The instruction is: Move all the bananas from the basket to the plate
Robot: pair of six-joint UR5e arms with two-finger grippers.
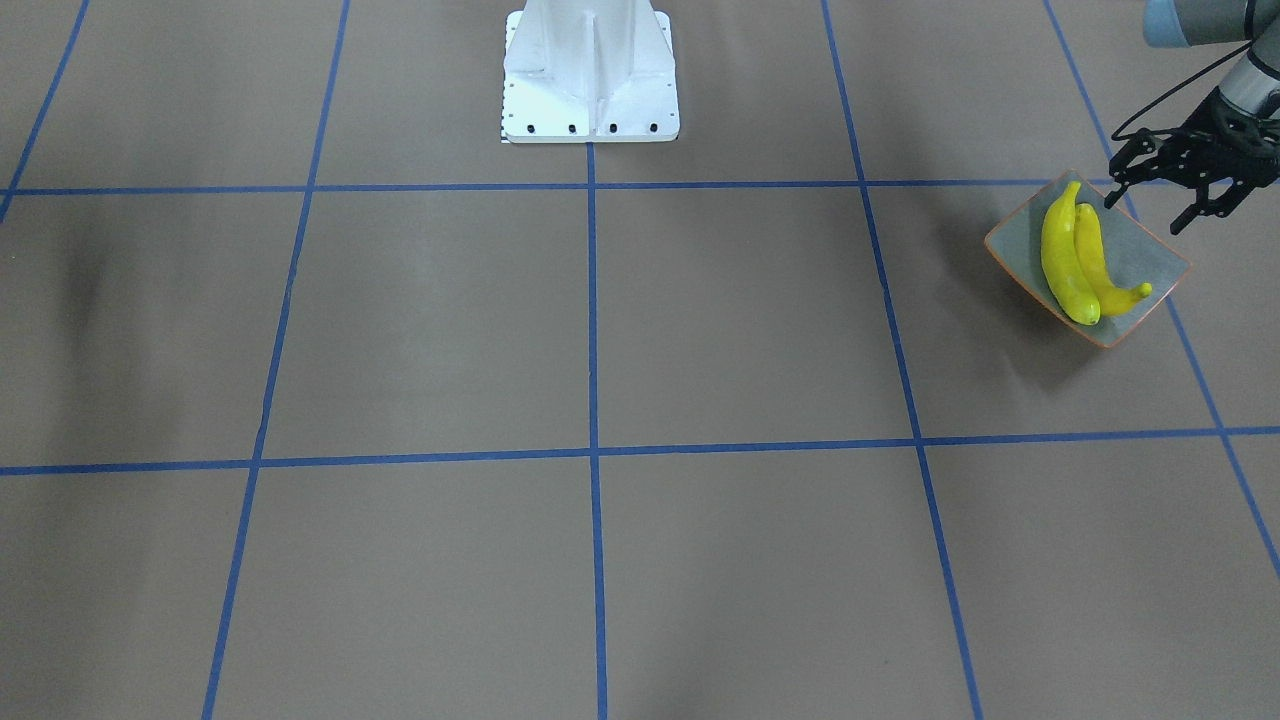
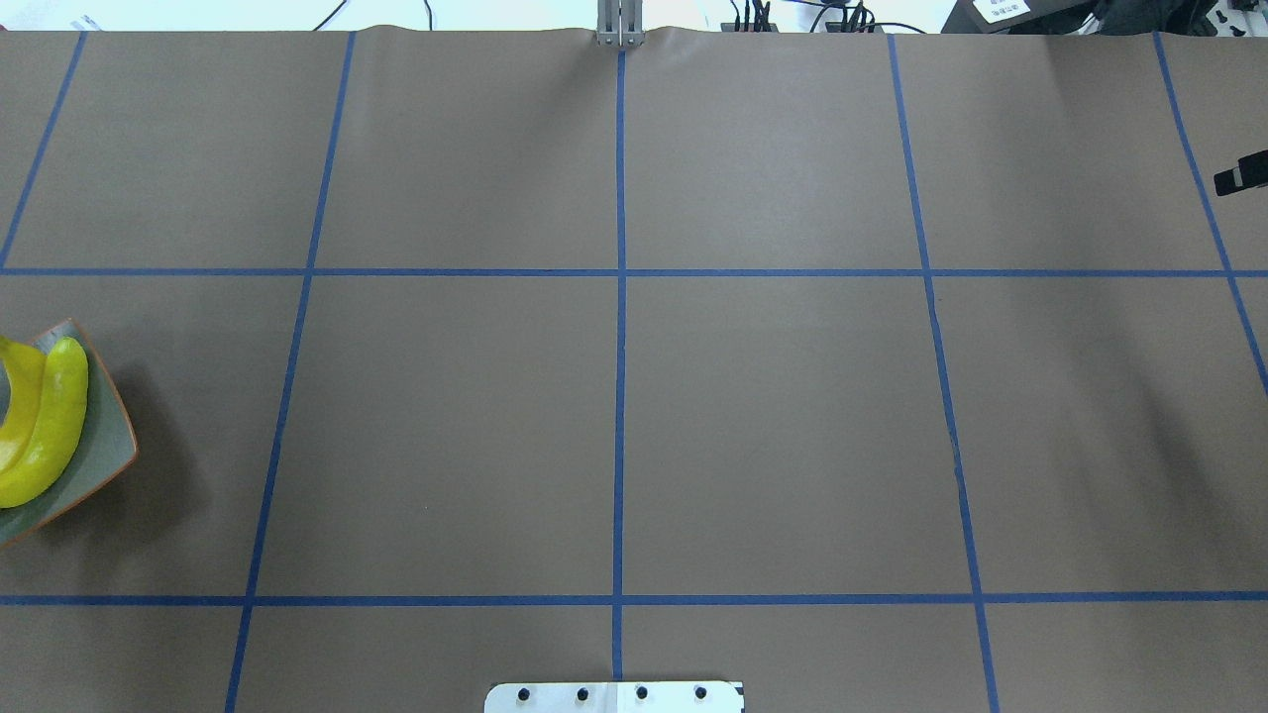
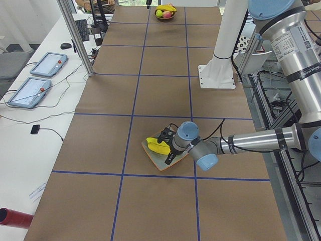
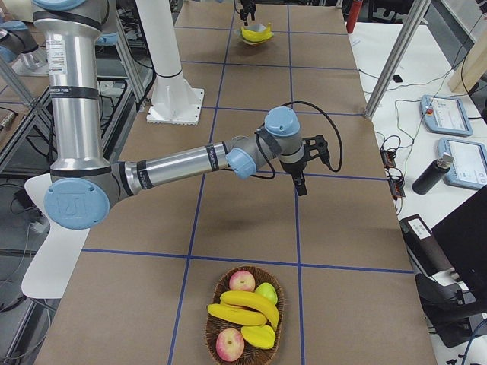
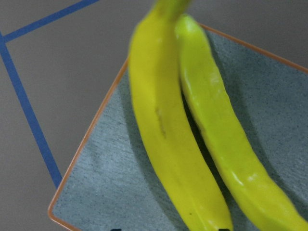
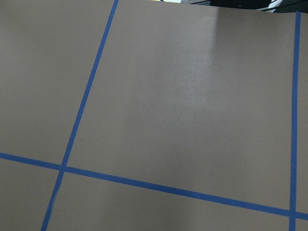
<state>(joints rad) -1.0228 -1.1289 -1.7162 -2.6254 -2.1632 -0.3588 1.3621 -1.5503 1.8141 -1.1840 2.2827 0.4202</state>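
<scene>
brown taped table [image 1: 450, 320]: two bananas [image 1: 1070, 255] lie on the plate [image 1: 1145, 250] beside the empty, wide-spread left gripper [image 1: 1150, 205]; other bananas [image 4: 243, 304] sit in the far basket [image 4: 215, 334]. right gripper [image 4: 300, 171]: spread wide. glossy curves could slip a loose pinch.

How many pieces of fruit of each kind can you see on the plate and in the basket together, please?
Bananas: 4 (2 on the plate, 2 in the basket)
Apples: 2
Green fruit: 1
Other yellow fruit: 1
Total: 8
</scene>
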